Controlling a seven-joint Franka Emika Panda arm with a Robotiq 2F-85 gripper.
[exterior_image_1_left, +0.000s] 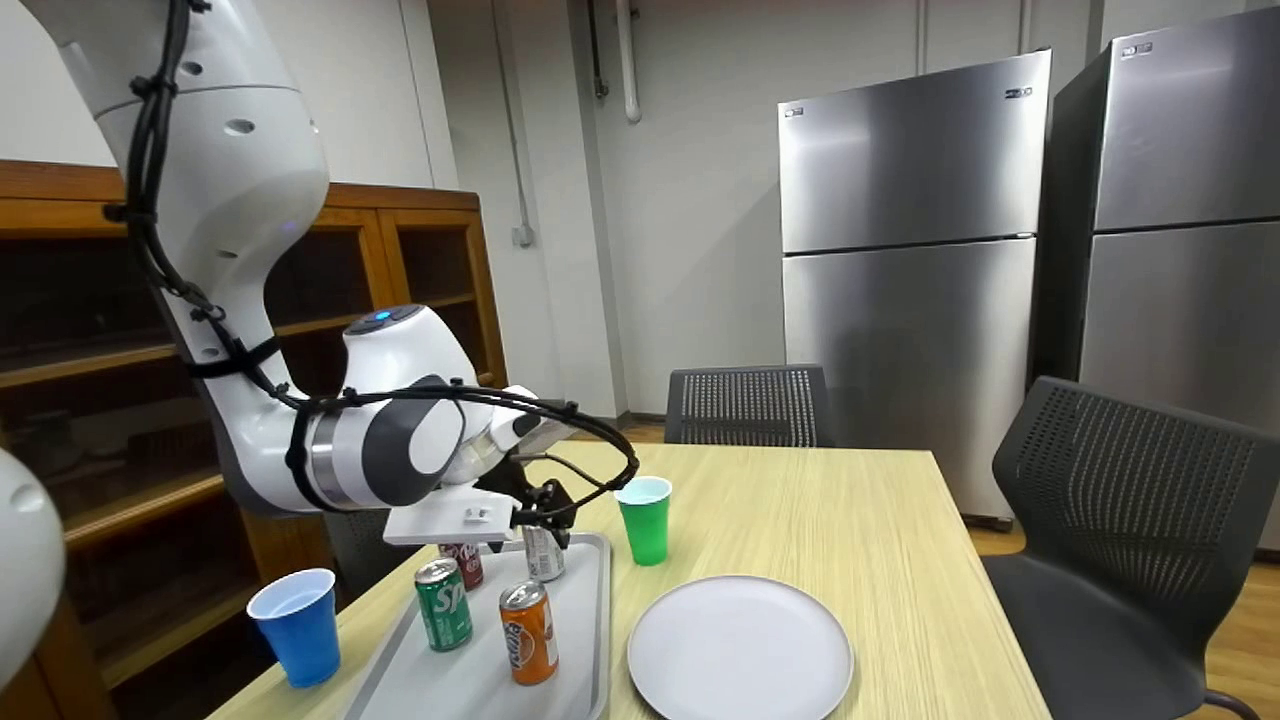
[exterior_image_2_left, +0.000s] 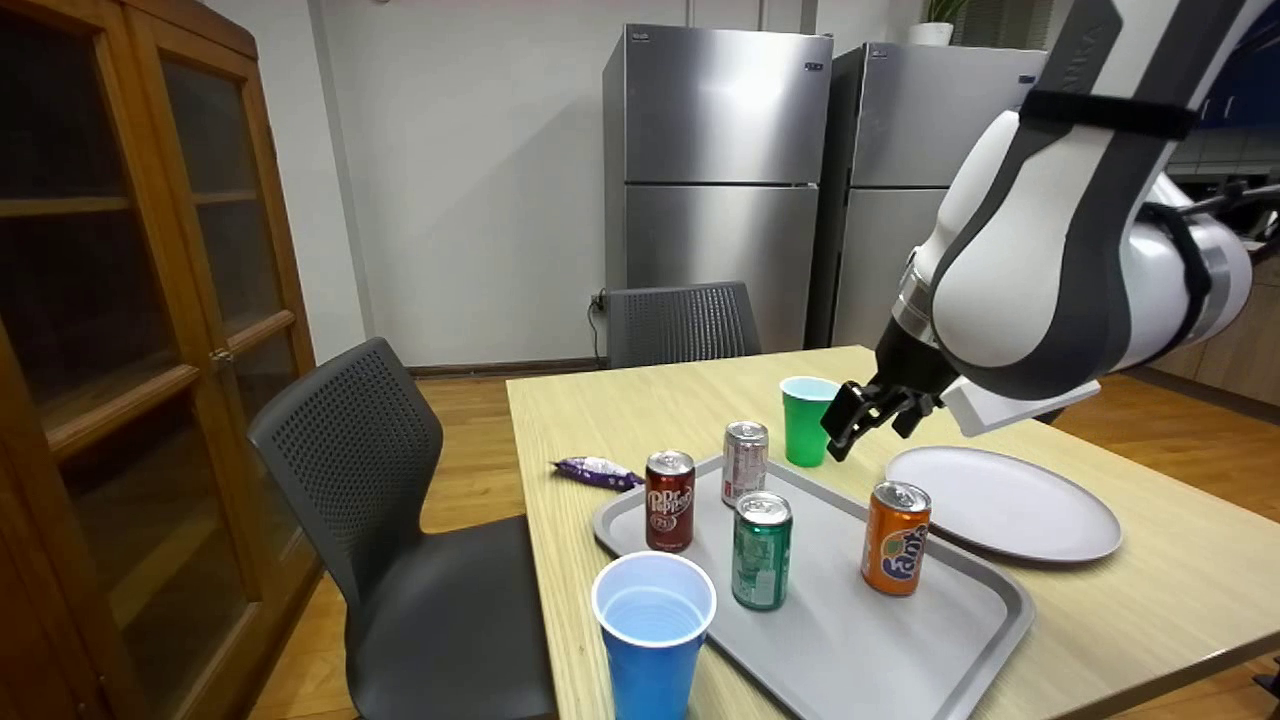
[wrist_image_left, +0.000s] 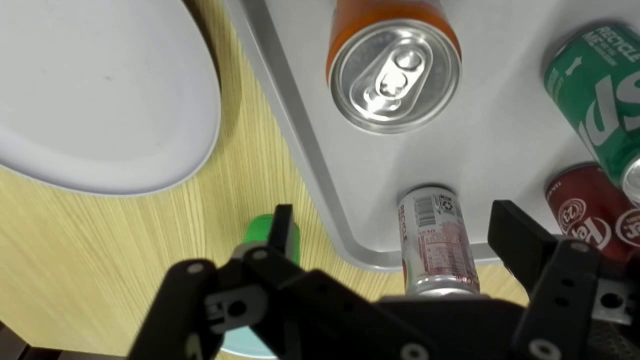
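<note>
My gripper (wrist_image_left: 394, 220) is open and holds nothing; its two black fingers are wide apart in the wrist view. It also shows above the table in an exterior view (exterior_image_2_left: 870, 430). In the wrist view a silver can (wrist_image_left: 440, 240) appears between the fingers, its top partly hidden by the gripper body. It stands upright on the grey tray (exterior_image_2_left: 960, 690). An orange Fanta can (exterior_image_2_left: 896, 540), a green Sprite can (exterior_image_2_left: 762, 552) and a dark red Dr Pepper can (exterior_image_2_left: 669, 503) also stand upright on the tray. A green cup (exterior_image_2_left: 806, 425) stands beside the tray near the gripper.
A pale round plate (exterior_image_1_left: 740, 650) lies on the wooden table (exterior_image_1_left: 880, 560) beside the tray. A blue cup (exterior_image_2_left: 655, 640) stands at the tray's other side. A purple wrapper (exterior_image_2_left: 597, 472) lies near the table edge. Dark chairs (exterior_image_1_left: 745, 405) stand around the table.
</note>
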